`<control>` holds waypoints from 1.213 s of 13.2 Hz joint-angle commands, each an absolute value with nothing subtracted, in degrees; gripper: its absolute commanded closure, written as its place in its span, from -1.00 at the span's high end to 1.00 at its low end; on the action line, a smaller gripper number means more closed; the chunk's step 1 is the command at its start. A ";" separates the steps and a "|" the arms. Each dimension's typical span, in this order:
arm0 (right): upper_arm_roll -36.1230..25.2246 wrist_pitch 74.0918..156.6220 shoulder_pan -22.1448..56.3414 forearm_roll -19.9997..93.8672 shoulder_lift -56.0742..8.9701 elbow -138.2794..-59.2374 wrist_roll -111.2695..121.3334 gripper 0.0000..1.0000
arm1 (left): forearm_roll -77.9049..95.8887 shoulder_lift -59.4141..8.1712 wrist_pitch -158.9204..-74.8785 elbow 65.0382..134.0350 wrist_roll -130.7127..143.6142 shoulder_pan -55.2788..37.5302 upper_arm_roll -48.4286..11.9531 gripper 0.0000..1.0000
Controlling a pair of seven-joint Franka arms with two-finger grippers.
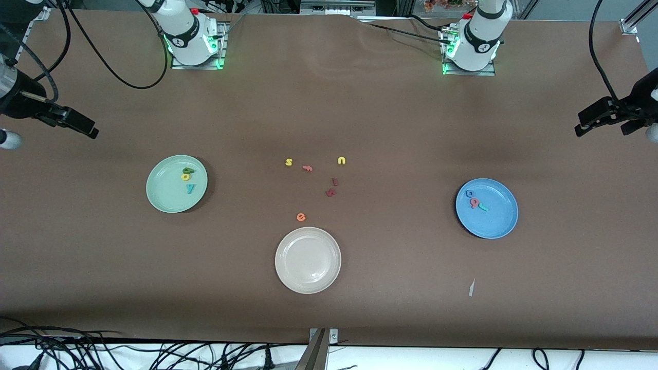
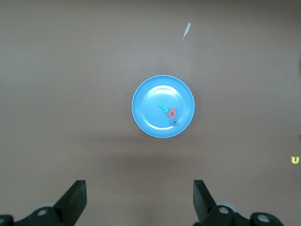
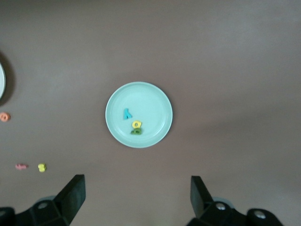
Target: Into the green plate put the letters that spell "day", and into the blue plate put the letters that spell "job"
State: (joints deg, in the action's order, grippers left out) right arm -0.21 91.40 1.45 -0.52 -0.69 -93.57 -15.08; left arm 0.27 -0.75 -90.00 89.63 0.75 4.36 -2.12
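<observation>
Both arms waited high with jaws spread wide, left gripper (image 2: 137,200) over the blue plate (image 1: 501,223) holding "job" (image 1: 476,201), right gripper (image 3: 136,197) over the green plate (image 1: 162,198) holding "day" (image 1: 188,179); beige plate (image 1: 293,277) at six o'clock of loose "s" (image 1: 289,162), "u" (image 1: 342,161), "e" (image 1: 301,217)

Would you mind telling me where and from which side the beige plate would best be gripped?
Probably at its raised rim, coming down from above with one finger inside and one outside. The beige plate lies flat and looks too wide to span; the edge nearest the front camera is away from the orange "e".
</observation>
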 commanded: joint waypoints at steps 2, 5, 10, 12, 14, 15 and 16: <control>0.18 89.56 1.67 0.00 -1.05 -91.58 -6.25 0.98 | 1.32 -0.53 -90.62 90.09 -0.53 4.22 -2.46 1.00; 1.14 89.56 1.85 0.26 -1.32 -91.58 -2.82 0.98 | 1.41 -0.53 -90.62 90.09 -0.62 4.22 -2.46 1.00; 1.32 89.47 1.76 0.53 -1.41 -91.67 -3.08 0.98 | 1.41 -0.61 -90.70 90.09 -0.62 4.13 -2.46 1.00; 1.23 89.21 1.67 0.35 -1.41 -91.84 -2.99 0.98 | 1.49 -0.61 -90.70 90.09 -0.53 4.13 -2.46 1.00; 1.14 89.21 1.49 0.35 -1.41 -91.85 -2.99 0.98 | 1.49 -0.61 -90.70 90.09 -0.62 4.13 -2.46 1.00; 1.14 89.21 1.49 0.35 -1.41 -91.85 -2.99 0.99 | 1.49 -0.53 -90.70 90.09 -0.62 4.13 -2.46 1.00; 1.14 89.21 1.49 0.26 -1.41 -91.85 -2.90 0.99 | 1.49 -0.53 -91.05 90.26 -0.62 4.13 -2.46 1.00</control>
